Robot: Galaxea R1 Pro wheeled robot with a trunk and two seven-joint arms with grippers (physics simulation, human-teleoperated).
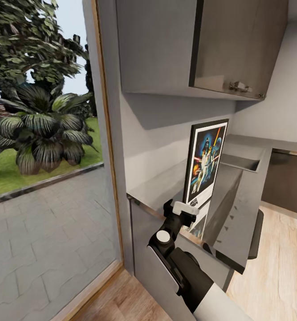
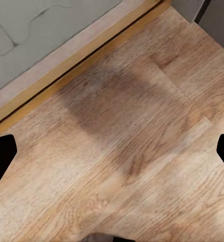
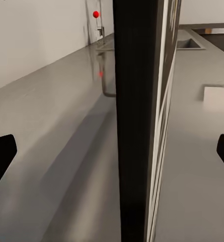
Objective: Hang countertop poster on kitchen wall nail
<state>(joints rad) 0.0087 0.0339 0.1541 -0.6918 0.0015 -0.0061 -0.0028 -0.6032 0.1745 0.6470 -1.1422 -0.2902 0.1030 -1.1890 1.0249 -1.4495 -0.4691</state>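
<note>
- The poster (image 1: 205, 162) is seen standing upright on the kitchen countertop (image 1: 237, 209), near the end by the glass door (image 1: 46, 178) and well short of the sunken sink (image 1: 242, 162), with its artwork turned toward the room.
- The right gripper (image 1: 184, 210) is held at the poster's lower corner; in the right wrist view the black frame edge (image 3: 137, 126) is seen edge-on between the two fingertips (image 3: 1, 156), which are spread wide and are not yet pressed on it.
- The left gripper (image 2: 112, 156) is pointed down at the wooden floor (image 2: 122, 141), jaws spread, nothing between them.
- The poster is judged light, stiff and flat (a thin framed board, easily tipped).
- The frame is probably smooth and slippery, so a firm pinch across its thickness is advised.
- A hold on the side edge, low down, is judged best; the top is thus left free for the nail.
</note>
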